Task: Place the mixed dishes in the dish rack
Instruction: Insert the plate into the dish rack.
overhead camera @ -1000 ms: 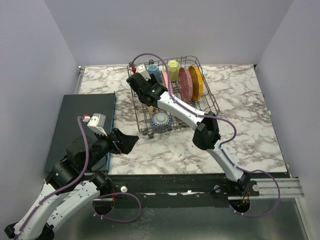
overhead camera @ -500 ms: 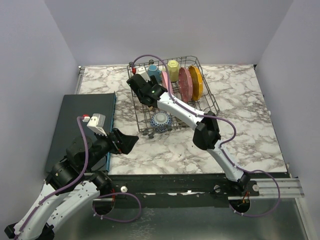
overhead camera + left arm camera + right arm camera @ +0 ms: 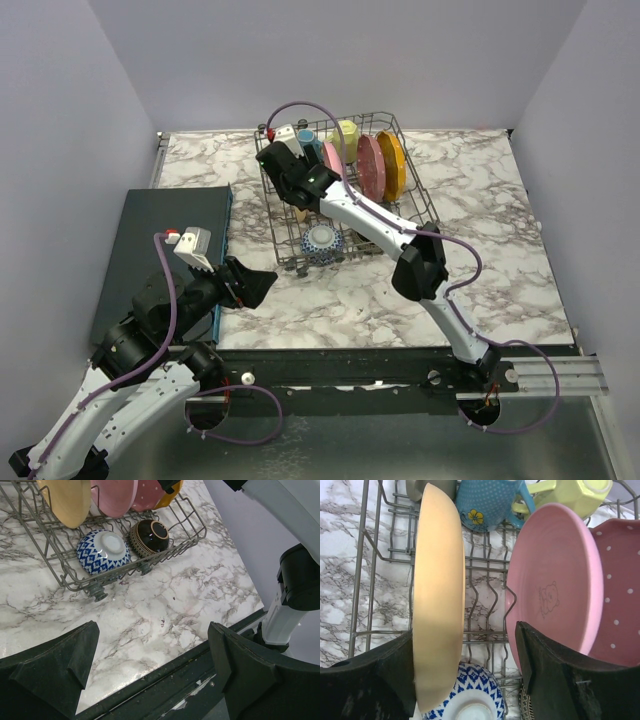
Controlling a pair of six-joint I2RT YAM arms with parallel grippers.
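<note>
Item 1, dish rack [image 3: 418, 185]: upper middle of my top view, on the marble table [image 3: 500, 260]; plates on edge, 2 bowls at its near end.
Item 2, right gripper [image 3: 465, 645]: fingers spread inside the rack; tan plate [image 3: 437, 595] upright just beside the frame-left finger.
Item 3, left gripper [image 3: 152, 630]: spread wide, lower left.

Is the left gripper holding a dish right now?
No, the left gripper stands open, with only bare counter showing between its fingers.
</note>
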